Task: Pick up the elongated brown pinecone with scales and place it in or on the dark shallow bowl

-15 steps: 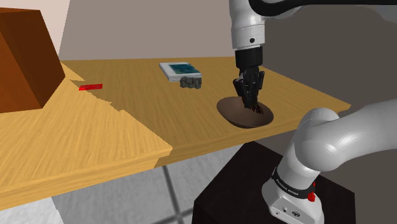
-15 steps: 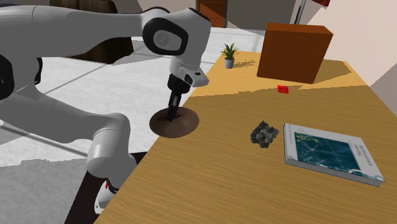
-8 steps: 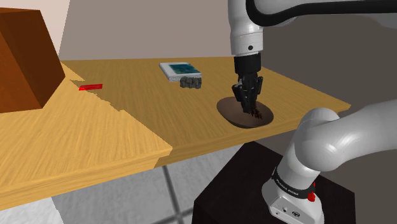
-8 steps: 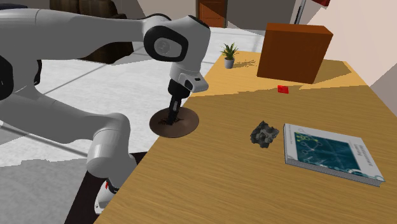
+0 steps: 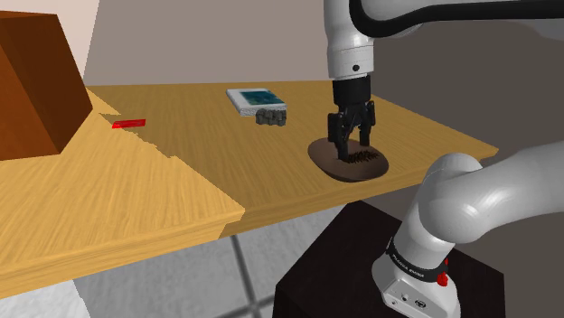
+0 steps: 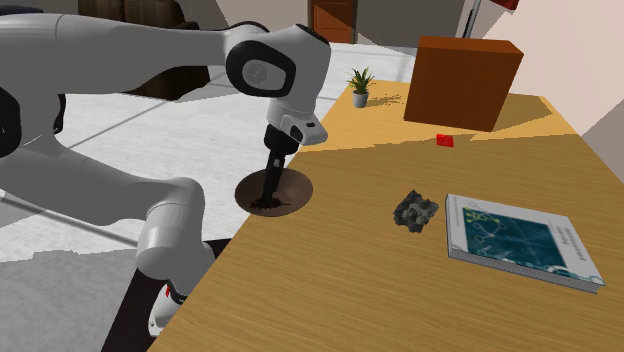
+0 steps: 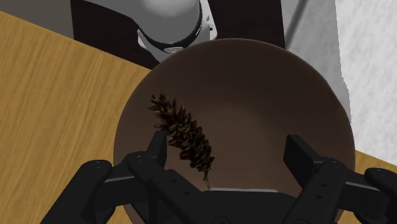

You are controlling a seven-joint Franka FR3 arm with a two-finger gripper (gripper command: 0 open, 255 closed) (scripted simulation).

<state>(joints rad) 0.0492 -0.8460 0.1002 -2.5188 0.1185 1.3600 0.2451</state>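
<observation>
Gripper [image 7: 227,150] above the bowl [image 7: 273,83], fingers spread apart and clasping nothing. The pinecone [image 7: 183,132] lies inside the bowl, on its floor, directly below the hand. Its long axis runs slantwise across the gap. One end sits close beside the inner face of one finger [image 7: 156,145] (whether it touches there cannot be told), and the other end points toward the bowl's rim on the side where bare table shows. The second finger stands well apart from it.

In the shoulder view the bowl sits near the table's [image 5: 181,172] edge closest to the stand, with the fingertips low over its middle.

Judged from this layout, placement is complete. The remaining move is a lift clear, best taken straight up so that the near finger does not drag the pinecone's end along.

Nothing stands in the way overhead. Other items lie well apart from the bowl:
- a book [image 6: 520,238] with a dark lumpy object [image 6: 416,210] just beside it
- a small red piece [image 6: 444,140]
- a brown box [image 6: 462,80]
- a potted plant [image 6: 360,88]
</observation>
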